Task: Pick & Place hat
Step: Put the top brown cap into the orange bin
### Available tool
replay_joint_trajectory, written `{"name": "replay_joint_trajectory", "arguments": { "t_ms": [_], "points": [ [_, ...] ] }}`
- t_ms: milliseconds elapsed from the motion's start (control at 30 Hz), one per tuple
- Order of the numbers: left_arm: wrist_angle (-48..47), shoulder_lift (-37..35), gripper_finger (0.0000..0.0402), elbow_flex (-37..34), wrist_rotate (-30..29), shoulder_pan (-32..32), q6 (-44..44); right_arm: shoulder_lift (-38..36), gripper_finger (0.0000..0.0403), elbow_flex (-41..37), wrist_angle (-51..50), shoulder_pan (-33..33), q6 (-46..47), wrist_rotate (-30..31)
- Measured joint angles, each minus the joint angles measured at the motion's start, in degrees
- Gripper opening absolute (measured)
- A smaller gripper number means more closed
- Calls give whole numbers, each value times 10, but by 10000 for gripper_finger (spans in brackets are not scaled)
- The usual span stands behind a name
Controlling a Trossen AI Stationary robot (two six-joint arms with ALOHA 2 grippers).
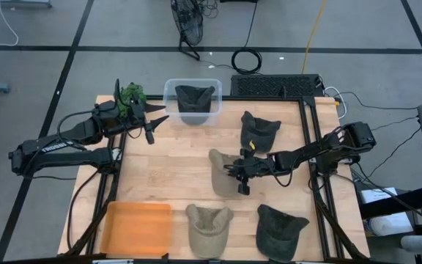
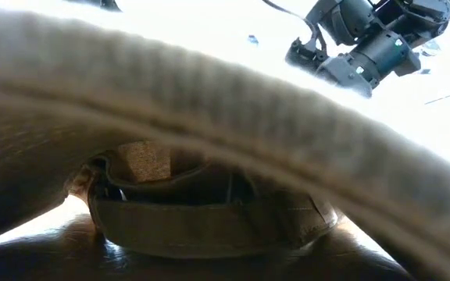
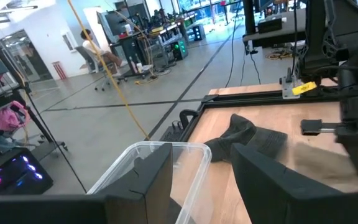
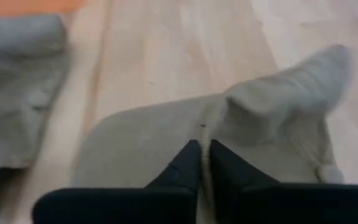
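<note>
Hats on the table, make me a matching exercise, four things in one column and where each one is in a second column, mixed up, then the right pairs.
Things:
1. dark hat
2. tan hat
3. orange tray
4. left hand

Places:
A. near-left corner of the table
B. pinched by the right hand, mid-table
C. inside the clear bin at the far edge
D. open, beside the bin

Pairs: 1-C, 2-B, 3-A, 4-D
</note>
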Motion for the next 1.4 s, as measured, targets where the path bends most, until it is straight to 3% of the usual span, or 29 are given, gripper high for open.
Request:
{"name": "replay_joint_trajectory", "arguments": {
  "t_ms": [233,433,700,900,1033,1200,1400],
  "points": [
    [-8,0,175,0,-20,0,-3,0,2,0,132,-1,-65,0],
    [4,-18,175,11,-10,-6,-37,10,1,11,210,-47,-112,-2],
    [-32,-85,175,26,120,-37,-85,143,0,164,192,-76,-127,-98],
    [-165,-100,175,26,149,-67,-50,210,0,316,56,-76,-180,-107],
    [-186,-63,175,26,151,-106,-37,218,0,366,14,-78,-195,-105],
    [-166,7,175,26,109,-164,-7,197,0,373,-28,-78,-220,-92],
    [-85,91,175,26,-31,-216,22,138,0,373,-133,-78,-240,-26]
  ]
}}
